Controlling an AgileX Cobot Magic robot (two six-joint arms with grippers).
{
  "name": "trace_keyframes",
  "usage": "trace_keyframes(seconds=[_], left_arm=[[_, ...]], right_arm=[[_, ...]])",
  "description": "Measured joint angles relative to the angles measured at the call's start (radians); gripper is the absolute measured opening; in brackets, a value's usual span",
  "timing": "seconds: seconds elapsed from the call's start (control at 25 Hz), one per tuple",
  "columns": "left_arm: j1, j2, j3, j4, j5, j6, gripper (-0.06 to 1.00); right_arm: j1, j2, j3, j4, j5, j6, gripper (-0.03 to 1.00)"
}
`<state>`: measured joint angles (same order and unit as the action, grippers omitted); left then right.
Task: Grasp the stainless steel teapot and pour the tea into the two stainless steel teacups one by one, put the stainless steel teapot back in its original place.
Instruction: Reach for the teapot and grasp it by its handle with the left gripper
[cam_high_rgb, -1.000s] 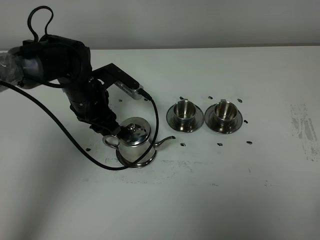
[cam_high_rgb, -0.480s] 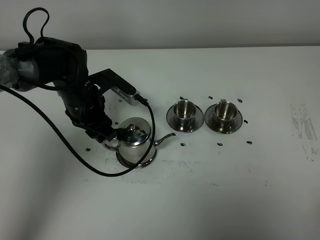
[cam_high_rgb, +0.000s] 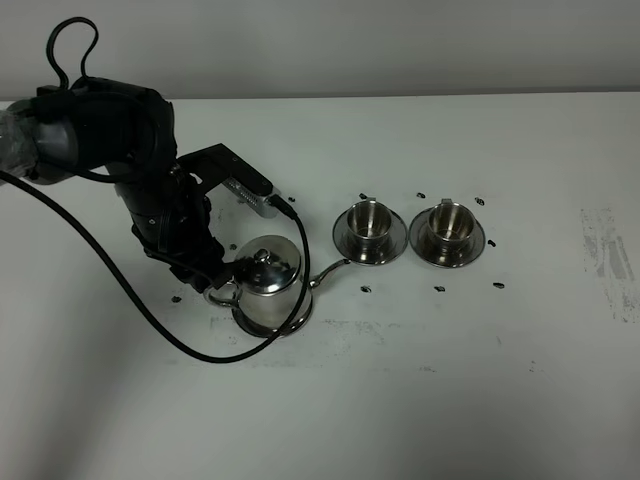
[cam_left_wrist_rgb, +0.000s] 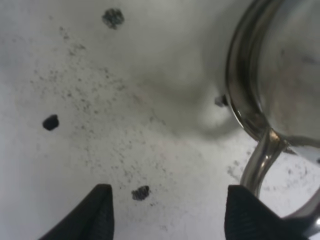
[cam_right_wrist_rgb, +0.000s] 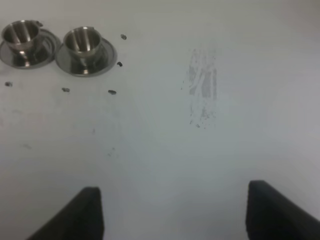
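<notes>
Teapot (cam_high_rgb: 268, 288) sits on the tabletop (cam_high_rgb: 400, 400), at 8 o'clock from the cups (cam_high_rgb: 369, 225). Left claw (cam_left_wrist_rgb: 168, 200) at its 9, jaws apart, handle (cam_left_wrist_rgb: 260, 165) right by one finger, not btwn imo. Closing now prob shoves the pot, and the spout (cam_high_rgb: 330, 272) clips the nearer one.

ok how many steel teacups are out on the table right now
2. The left teacup stands just beyond the spout of the teapot; the right teacup stands beside it, further from the teapot. None looks hidden.
</notes>
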<state>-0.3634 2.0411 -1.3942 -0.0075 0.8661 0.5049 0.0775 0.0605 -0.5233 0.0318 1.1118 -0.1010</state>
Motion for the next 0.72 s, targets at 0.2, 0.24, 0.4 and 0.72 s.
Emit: trace_keyframes(seconds=[0.2,0.24,0.4,0.72], left_arm=[[-0.005,-0.003,0.0,-0.001,0.007,0.018,0.48],[-0.005,-0.004,0.0,-0.002,0.008,0.023,0.48],[-0.005,-0.004,0.0,-0.021,0.02,0.063,0.48],[-0.005,-0.004,0.0,-0.047,0.03,0.096,0.48]], right_arm=[[0.0,0.0,0.0,0.0,0.0,-0.001,0.58],[0.0,0.0,0.0,0.0,0.0,-0.001,0.58],[0.0,0.0,0.0,0.0,0.0,0.0,0.58],[0.0,0.0,0.0,0.0,0.0,0.0,0.58]])
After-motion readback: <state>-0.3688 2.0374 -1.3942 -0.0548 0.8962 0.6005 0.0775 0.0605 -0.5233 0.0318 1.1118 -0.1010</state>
